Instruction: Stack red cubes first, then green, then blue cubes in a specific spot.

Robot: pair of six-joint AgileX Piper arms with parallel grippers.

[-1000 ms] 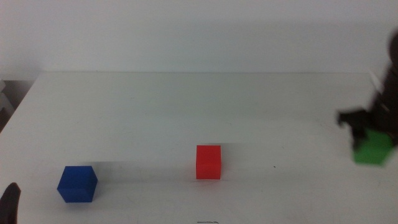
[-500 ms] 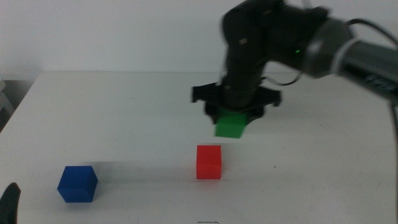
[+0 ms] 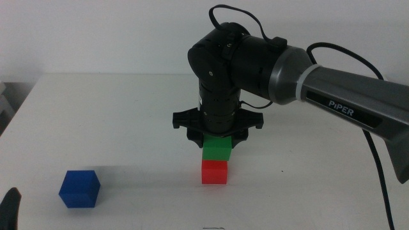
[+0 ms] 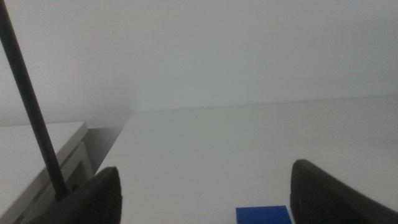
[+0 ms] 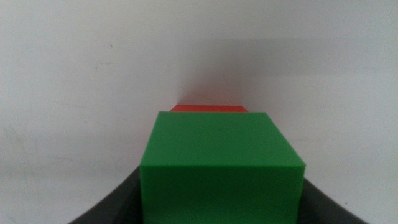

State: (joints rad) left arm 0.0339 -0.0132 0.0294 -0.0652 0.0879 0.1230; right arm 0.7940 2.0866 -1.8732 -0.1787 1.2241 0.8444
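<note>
Reaching in from the right side of the table, the right gripper [image 3: 217, 142] hangs directly over the red cube [image 3: 214, 172] and pinches the green cube [image 3: 216, 148] between its two dark jaws. The green cube is held a little above the red one; their faces only appear to touch in the middle view. In the right wrist view the green cube [image 5: 222, 165] fills the space between the jaws, and only a thin strip of the red cube [image 5: 208, 108] shows beyond its far edge.

There are three cubes in total — one red, one green, one blue. The blue cube [image 3: 80, 188] stands alone on the white table [image 3: 115, 115], well to the left of the red cube and a little nearer to the camera. It touches nothing.

The left gripper [image 4: 205, 193] waits well above the table, near the blue cube and far left of the red one; only a dark tip of it [image 3: 9, 207] shows in the middle view. Its jaws are spread wide apart and hold nothing — a corner of the blue cube [image 4: 264, 215] lies between them in the left wrist view.
</note>
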